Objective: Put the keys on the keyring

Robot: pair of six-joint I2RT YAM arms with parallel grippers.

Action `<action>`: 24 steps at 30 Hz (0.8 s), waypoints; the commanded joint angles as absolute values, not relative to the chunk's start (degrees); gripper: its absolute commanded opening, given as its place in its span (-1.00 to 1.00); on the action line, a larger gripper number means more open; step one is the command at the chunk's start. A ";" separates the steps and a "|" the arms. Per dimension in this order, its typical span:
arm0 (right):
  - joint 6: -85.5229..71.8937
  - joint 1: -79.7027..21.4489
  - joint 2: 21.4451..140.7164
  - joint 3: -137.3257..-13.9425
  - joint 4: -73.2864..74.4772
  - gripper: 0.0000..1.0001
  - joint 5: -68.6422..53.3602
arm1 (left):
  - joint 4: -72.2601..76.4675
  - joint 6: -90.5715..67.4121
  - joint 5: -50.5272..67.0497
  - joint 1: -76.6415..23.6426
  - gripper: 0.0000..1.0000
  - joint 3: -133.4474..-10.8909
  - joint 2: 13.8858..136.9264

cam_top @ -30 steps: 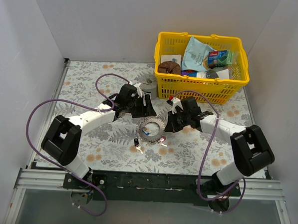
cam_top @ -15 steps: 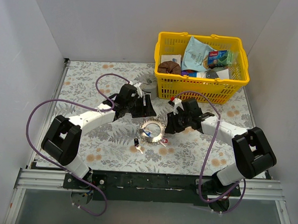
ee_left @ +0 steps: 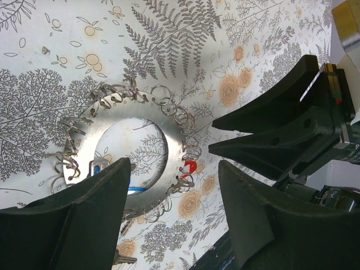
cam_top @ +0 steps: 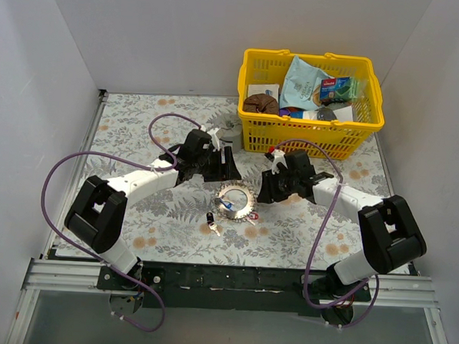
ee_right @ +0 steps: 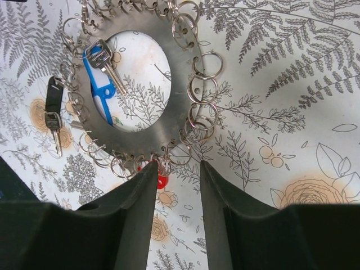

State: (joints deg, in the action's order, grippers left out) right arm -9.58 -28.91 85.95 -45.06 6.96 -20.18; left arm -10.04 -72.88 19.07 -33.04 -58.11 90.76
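Note:
The keyring [cam_top: 234, 200] is a flat silvery disc with a big hole and several small split rings round its edge, lying on the floral mat between both grippers. It also shows in the left wrist view [ee_left: 173, 134] and the right wrist view [ee_right: 181, 73]. A blue-tagged key [ee_right: 100, 72] lies in its hole, and a red tag [ee_right: 162, 181] hangs at its rim. A black-headed key [cam_top: 211, 222] lies loose on the mat nearby. My left gripper [cam_top: 228, 167] is open and empty just behind the ring. My right gripper [cam_top: 262, 192] is open and empty at the ring's right edge.
A yellow basket [cam_top: 308, 134] full of packets stands at the back right. A grey tin cup [cam_top: 230, 129] sits by the basket's left corner. Purple cables loop over both arms. White walls close in the mat on three sides.
The right gripper has drawn slightly back to the right from the ring. The ring has shifted a little toward the front. The left gripper has stayed still.

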 commanded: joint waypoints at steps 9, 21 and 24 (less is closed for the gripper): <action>-14.24 -26.02 88.24 -41.66 -1.32 -0.25 -34.71 | -8.53 -73.12 21.09 -32.69 0.26 -57.22 90.70; -15.64 -26.10 91.84 -42.80 -1.93 -0.42 -34.28 | -8.09 -73.56 21.27 -32.69 0.26 -56.16 89.83; -15.47 -26.10 91.85 -43.42 -1.76 -0.54 -34.36 | -8.09 -73.48 21.18 -32.61 0.26 -55.90 89.47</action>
State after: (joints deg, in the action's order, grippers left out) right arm -15.14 -26.00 91.64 -41.45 -0.21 -33.34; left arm -8.58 -73.49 20.45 -33.04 -56.66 91.31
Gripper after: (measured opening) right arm 0.262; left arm 0.631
